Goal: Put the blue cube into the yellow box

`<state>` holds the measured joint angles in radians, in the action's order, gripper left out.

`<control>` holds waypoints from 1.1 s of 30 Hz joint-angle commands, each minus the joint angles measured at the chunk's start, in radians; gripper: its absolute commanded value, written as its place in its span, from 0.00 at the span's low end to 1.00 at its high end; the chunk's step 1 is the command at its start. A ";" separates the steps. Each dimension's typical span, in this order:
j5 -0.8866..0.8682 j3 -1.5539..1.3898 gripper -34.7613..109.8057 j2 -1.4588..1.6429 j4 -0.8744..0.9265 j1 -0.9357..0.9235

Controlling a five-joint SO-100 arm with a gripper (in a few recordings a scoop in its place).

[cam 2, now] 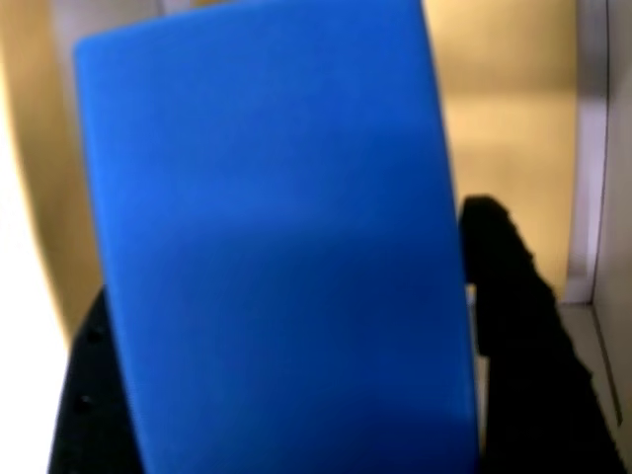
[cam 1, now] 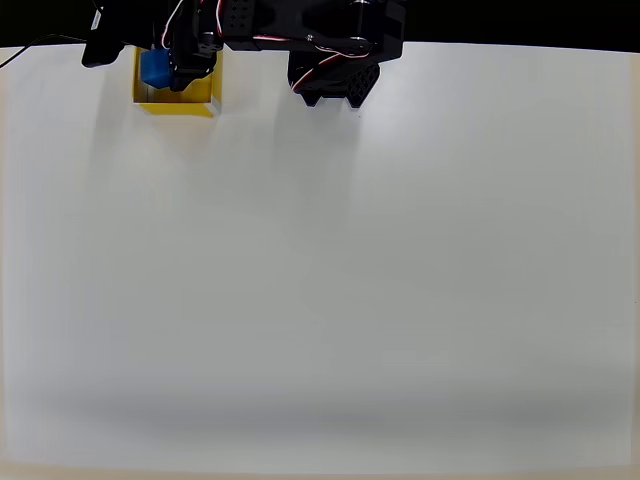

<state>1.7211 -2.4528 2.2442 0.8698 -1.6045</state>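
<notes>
gripper [cam 1: 172, 62]: black, up at the top-left of the overhead view, sitting over the yellow box. Clamped on the blue cube.
fingers [cam 2: 509, 296]: wrist view shows a black finger on each side of the cube, both pressed against its faces, no gap visible.
blue cube [cam 2: 276, 247]: held between the fingers, takes up most of the wrist view, slightly tilted. In the overhead view [cam 1: 157, 68] it is inside the box outline, towards the left wall. Cannot tell whether it touches the floor of the box or hangs just above it.
yellow box [cam 1: 180, 97]: at the far top-left of the table, open top, partly covered by the gripper. Wrist view shows its yellow inside [cam 2: 509, 109] behind the cube and a thin white rim at the right edge.
arm [cam 1: 320, 40]: black, runs along the top edge, red and white wires on it; base just right of the box.
table [cam 1: 350, 300]: white, plain.
</notes>
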 commanded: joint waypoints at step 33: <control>0.020 0.360 0.32 0.270 0.471 0.442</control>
<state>1.7503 -2.2043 2.4268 1.3070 -1.2977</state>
